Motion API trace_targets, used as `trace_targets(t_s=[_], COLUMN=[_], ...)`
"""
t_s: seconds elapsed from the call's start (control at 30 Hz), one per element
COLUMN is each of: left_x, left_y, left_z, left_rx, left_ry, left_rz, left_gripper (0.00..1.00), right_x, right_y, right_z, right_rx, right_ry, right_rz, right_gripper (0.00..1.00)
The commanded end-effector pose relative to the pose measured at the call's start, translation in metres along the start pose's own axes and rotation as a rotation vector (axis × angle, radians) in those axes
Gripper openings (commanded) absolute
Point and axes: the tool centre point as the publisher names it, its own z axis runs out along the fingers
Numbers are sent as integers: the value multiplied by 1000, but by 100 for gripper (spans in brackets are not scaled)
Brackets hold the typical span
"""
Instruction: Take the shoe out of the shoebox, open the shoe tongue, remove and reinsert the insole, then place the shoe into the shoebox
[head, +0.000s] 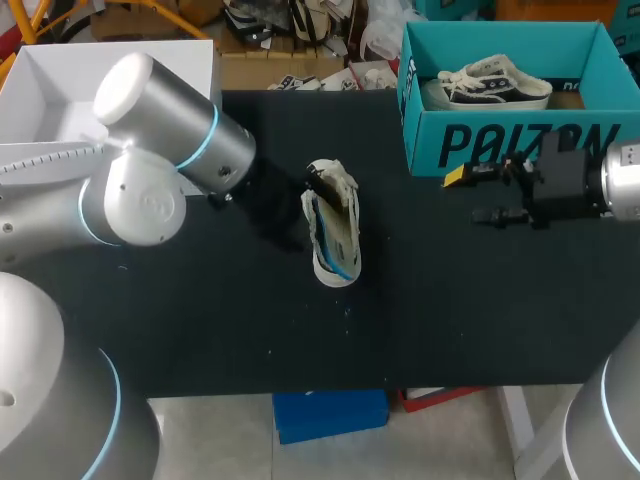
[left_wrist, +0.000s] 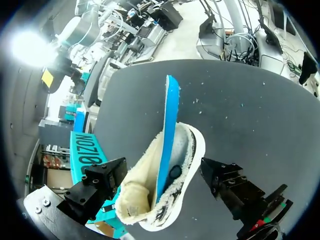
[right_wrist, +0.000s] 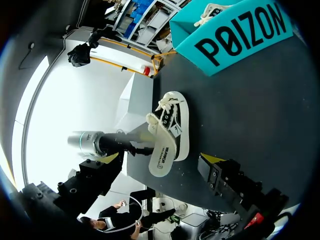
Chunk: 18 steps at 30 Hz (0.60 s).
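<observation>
**Halfway out, an insole is waiting on its next move**

Standing on its sole on the black table (head: 200, 330), the shoe (head: 333, 225) is sitting well apart from the teal shoebox (head: 510, 150). Its blue-topped insole (left_wrist: 167, 135) is standing partly clear of the opening, one end tucked inside. The insole step is judged to be in hand, though whether it is going out or back in cannot be told.

The left gripper (left_wrist: 162, 167) is open beside the shoe, near the insole's free end. It is not clamping the shoe. Its arm is reaching in low over the table.

The right gripper (head: 470, 197) is hovering just in front of the shoebox with its fingers spread and nothing between them, pointing toward the shoe. A second shoe (head: 495, 82) is resting inside the box.

The next move is likely calling for the left gripper to take the insole's free end.
</observation>
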Motion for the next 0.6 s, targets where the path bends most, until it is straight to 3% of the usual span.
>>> trace_targets(t_s=[0.03, 0.13, 0.2, 0.23, 0.3, 0.6], left_x=[-1, 0, 0, 0, 0, 2], left_y=[4, 7, 8, 9, 11, 14], left_z=[7, 9, 10, 11, 12, 18], left_rx=[1, 2, 2, 3, -3, 10], left_ry=[13, 23, 35, 39, 54, 80], left_rz=[-1, -2, 1, 1, 9, 6], left_gripper=[49, 36, 15, 15, 24, 16], right_x=[0, 0, 0, 0, 0, 0], right_y=[1, 1, 1, 1, 1, 1], right_z=[1, 1, 1, 1, 1, 1], right_rx=[2, 2, 2, 2, 2, 2], right_ry=[-1, -1, -1, -1, -1, -1], right_rz=[1, 1, 1, 1, 1, 1], right_gripper=[100, 100, 100, 100, 100, 100])
